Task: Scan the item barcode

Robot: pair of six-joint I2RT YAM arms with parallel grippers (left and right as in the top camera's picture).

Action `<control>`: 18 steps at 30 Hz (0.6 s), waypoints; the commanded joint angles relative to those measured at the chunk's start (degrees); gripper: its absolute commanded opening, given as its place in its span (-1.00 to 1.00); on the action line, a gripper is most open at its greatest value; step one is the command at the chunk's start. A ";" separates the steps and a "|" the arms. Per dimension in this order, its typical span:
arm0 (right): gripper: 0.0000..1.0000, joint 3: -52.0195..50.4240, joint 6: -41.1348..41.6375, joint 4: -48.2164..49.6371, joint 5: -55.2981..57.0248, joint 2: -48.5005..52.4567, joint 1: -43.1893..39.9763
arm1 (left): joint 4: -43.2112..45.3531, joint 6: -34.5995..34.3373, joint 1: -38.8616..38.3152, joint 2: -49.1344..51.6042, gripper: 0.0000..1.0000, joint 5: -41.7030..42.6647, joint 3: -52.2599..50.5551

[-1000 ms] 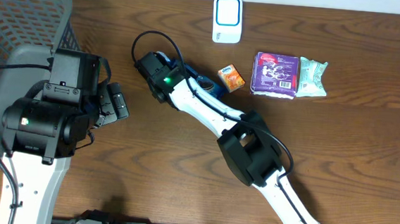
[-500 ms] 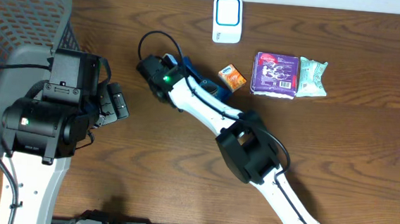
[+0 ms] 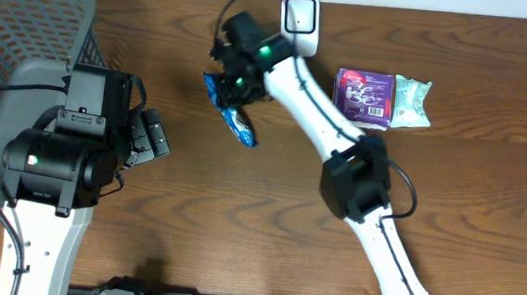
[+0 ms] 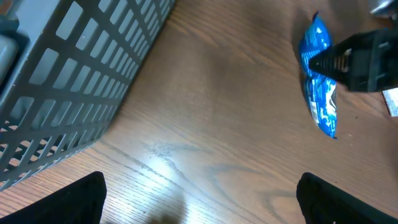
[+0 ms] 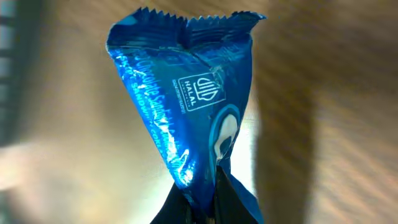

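Note:
A blue snack packet [image 3: 238,123] hangs from my right gripper [image 3: 234,90], which is shut on one end of it, left of the white scanner [image 3: 299,24] at the table's far edge. In the right wrist view the packet [image 5: 186,106] fills the frame, pinched between the dark fingers of that gripper [image 5: 208,200]; a small logo shows, but no barcode. The left wrist view shows the same packet [image 4: 320,93] dangling above the wood. My left gripper [image 4: 202,200] is open with nothing between its fingers, high over the table beside the basket.
A grey mesh basket [image 3: 21,19] fills the far left corner. A purple packet [image 3: 365,97] and a pale green packet [image 3: 413,100] lie to the right of the scanner. My right arm stretches diagonally across the middle of the table.
The right gripper has shut on the blue packet and lifted it off the table. Its arm has swung toward the far edge near the scanner. The left arm has not moved.

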 commanded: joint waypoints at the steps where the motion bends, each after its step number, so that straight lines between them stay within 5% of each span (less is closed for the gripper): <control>1: -0.98 -1.79 8.41 3.45 -26.97 0.59 -3.15 | -0.20 0.33 0.31 0.33 0.96 -0.63 0.52; 9: -0.98 -15.32 24.30 21.16 -32.37 0.59 -5.44 | -0.22 0.33 0.31 0.33 0.95 -0.63 0.52; 18: -0.95 -15.80 19.43 18.27 -5.11 -0.13 -7.78 | -0.22 0.33 0.31 0.33 0.96 -0.63 0.52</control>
